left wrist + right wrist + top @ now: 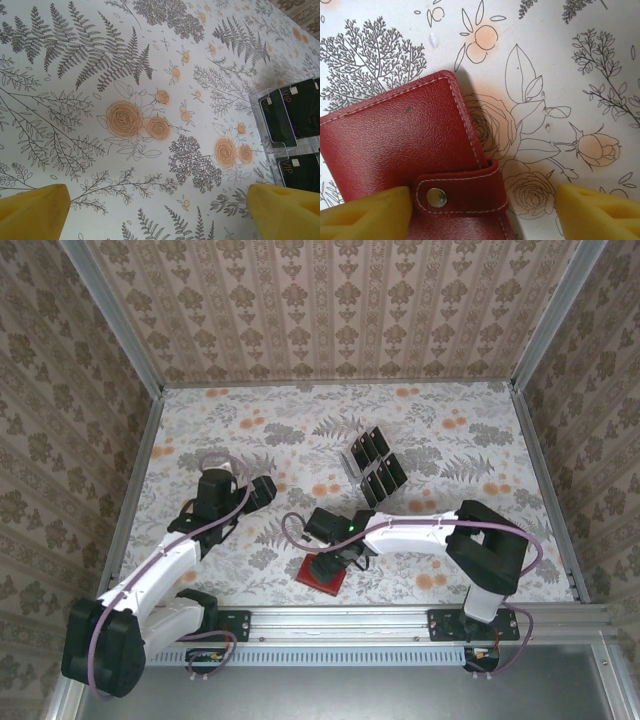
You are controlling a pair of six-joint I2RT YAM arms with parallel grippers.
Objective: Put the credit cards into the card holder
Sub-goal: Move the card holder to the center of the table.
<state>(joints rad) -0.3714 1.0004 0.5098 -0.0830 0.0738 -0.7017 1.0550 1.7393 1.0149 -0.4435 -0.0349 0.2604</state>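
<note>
Right gripper [484, 200] open, straddling the tab [465, 187] on the wallet [395, 140], nothing held. Catch the tab's free edge and peel up gently.

The left gripper [158, 200] and right gripper [483, 200] are showing blunt, matte yellow wedge fingers [30, 212]. Behind the fingers, two white-shelled, black-jointed robot arms [165, 565] are trailing looping purple cables [284, 528].

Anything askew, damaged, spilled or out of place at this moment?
Nothing damaged or spilled. The small red leather-like wallet lies flat and snapped shut, turned at a slant; the dark glossy cards stand in the clear acrylic slotted rack.
</note>
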